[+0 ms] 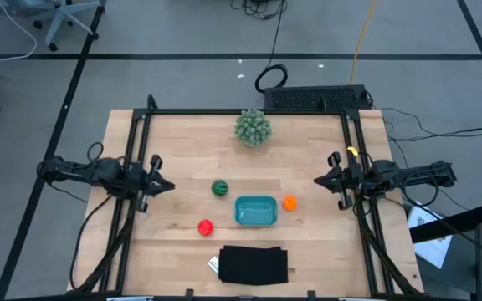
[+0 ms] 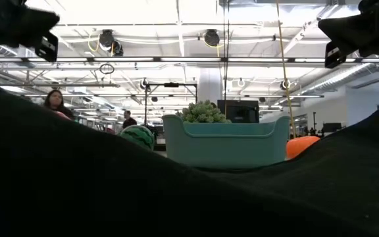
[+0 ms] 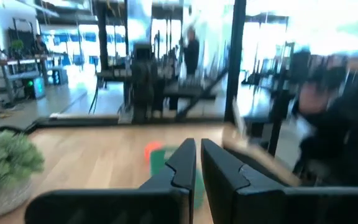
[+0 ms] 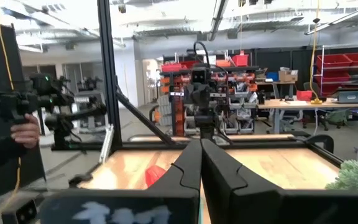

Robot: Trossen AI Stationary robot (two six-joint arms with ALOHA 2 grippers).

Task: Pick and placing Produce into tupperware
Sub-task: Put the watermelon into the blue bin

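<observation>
On the wooden table, the teal tupperware [image 1: 256, 211] stands with nothing in it. The green striped ball [image 1: 219, 188] lies to its far left, the orange ball [image 1: 289, 202] at its right end and the red ball [image 1: 205, 227] to its near left, each resting on the table. In the low view the tupperware [image 2: 226, 141] stands between the green ball [image 2: 139, 136] and the orange ball [image 2: 301, 146]. My left gripper [image 1: 167, 186] hovers shut at the table's left edge, pointing level toward the middle. My right gripper [image 1: 318, 179] hovers shut at the right edge, facing it.
A spiky pale-green plant [image 1: 253, 126] stands at the far middle of the table. A flat black rectangle [image 1: 253, 263] lies at the near edge and fills the low view's foreground. Black frame rails run along both sides. A person's hand [image 4: 23, 134] shows beyond the table.
</observation>
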